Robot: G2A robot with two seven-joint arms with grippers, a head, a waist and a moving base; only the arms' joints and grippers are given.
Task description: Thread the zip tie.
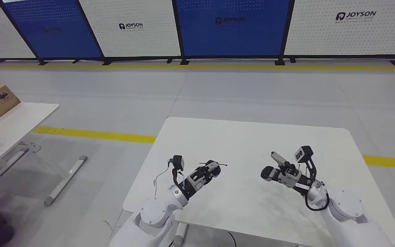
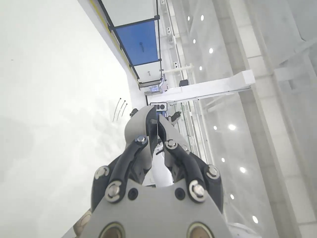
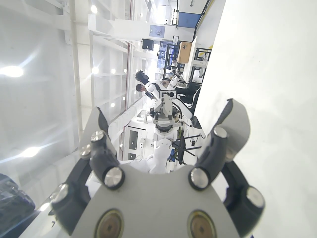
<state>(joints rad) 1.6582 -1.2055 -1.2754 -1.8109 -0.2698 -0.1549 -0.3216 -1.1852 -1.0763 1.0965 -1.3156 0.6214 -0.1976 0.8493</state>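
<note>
**A:** Claws?

**B:** I see the left gripper point(image 2: 155, 113) pinched almost closed on the tie point(image 2: 157, 127). The thin strip sits edge-on between the fingers. From the top view, a short dark end pokes out past the tips toward the right arm. The right gripper point(image 3: 165, 107) is spread wide with nothing in it.

**A:** How are they set?

**B:** They face each other above the near half of the table point(image 1: 247, 142), well apart, with bare tabletop between them. Both are raised off the surface.

**A:** Edges?

**B:** The left gripper is inside the table's left edge, closer to the middle than to it. The right gripper is well in from the right edge. The near edge runs just behind both arms.

**A:** Anything loose?

**B:** Three spare ties point(image 2: 120, 108) lie flat side by side on the table, apart from both claws.

**A:** Further out?

**B:** The far half of the table is bare white up to the far edge. Past that is open grey floor with a yellow line point(image 1: 92, 133) across it. A second table point(image 1: 24, 117) stands off to the left. Blue and white panels point(image 1: 234, 28) close off the back.
</note>
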